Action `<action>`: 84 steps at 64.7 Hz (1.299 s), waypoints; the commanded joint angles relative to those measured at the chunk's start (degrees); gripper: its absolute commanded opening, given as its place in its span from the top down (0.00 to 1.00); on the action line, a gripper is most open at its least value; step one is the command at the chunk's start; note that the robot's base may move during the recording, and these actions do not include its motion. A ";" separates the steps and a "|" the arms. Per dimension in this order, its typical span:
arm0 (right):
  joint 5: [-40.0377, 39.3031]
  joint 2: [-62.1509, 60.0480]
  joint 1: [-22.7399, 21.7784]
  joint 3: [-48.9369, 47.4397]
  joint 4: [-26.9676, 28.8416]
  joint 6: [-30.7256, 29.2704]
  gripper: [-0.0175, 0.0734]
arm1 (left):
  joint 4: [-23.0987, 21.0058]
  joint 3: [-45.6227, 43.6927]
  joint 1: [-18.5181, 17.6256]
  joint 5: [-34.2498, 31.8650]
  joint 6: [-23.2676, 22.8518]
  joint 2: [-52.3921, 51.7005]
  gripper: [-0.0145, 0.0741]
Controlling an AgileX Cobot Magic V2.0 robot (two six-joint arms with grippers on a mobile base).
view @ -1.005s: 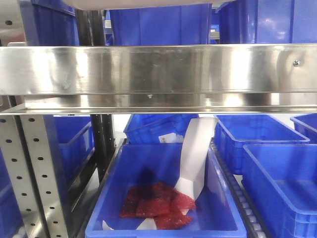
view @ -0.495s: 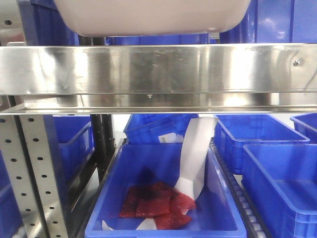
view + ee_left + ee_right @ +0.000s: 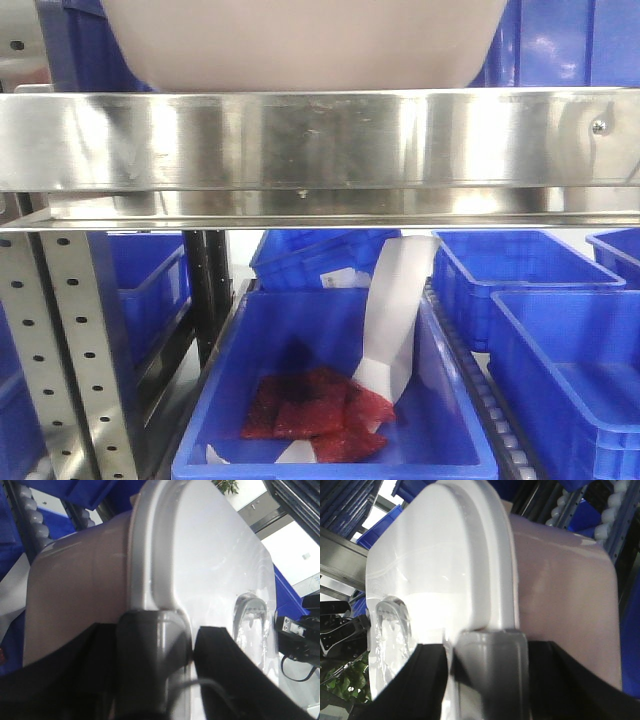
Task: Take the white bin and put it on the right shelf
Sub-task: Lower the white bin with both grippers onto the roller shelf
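The white bin (image 3: 300, 40) is an off-white, faintly pinkish tote; its bottom hangs at the top of the front view, just above the right shelf's shiny steel front rail (image 3: 320, 140). In the left wrist view the bin's wall and glossy lid (image 3: 200, 560) fill the frame, and my left gripper (image 3: 157, 645) is shut on the grey latch handle at its end. In the right wrist view the bin (image 3: 560, 580) shows its lid and wall, and my right gripper (image 3: 487, 655) is shut on the grey handle at the opposite end.
Perforated grey uprights (image 3: 60, 350) stand at the lower left. Below the rail, a blue crate (image 3: 330, 400) holds red packets and a white paper strip. More blue crates (image 3: 560, 330) sit right of it and behind the bin (image 3: 560, 40).
The white bin has come down in the front view: only its bottom edge showed at first, and now its base nearly meets the top of the steel rail.
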 commanded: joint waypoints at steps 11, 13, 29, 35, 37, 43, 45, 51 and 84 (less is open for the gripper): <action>-2.99 -2.80 0.51 -2.26 4.55 -2.20 0.15 | -4.40 -2.18 -0.90 -1.17 0.61 -2.12 0.33; -4.12 -2.80 0.44 -2.26 3.55 -2.20 0.13 | -4.40 -2.18 -0.90 -1.30 0.61 -2.12 0.33; -6.59 -2.80 -1.62 -2.26 -1.15 -2.20 0.11 | -1.76 -2.18 0.91 -1.31 0.61 -2.12 0.33; -6.25 -2.80 -3.09 -2.26 -1.15 -2.20 0.11 | -1.76 -2.18 2.12 -1.20 0.61 -2.12 0.33; -6.04 -2.80 -3.48 -2.26 -1.15 -2.20 0.11 | -1.76 -2.18 2.45 -1.16 0.61 -2.12 0.33; -5.08 -2.80 -4.04 -2.26 -1.15 -2.20 0.11 | -1.76 -2.18 2.79 -0.31 0.61 -2.12 0.34; -4.74 -2.80 -4.04 -2.26 -1.15 -2.20 0.11 | -1.99 -2.18 2.79 0.26 0.61 -2.12 0.34; -3.01 -2.80 -3.99 -2.26 -1.15 -2.20 0.14 | -2.12 -2.18 2.79 1.74 0.61 -2.12 0.34; 1.91 -4.44 -3.87 -2.26 -0.10 0.20 0.74 | -6.62 -2.18 2.92 2.04 0.35 -3.61 0.97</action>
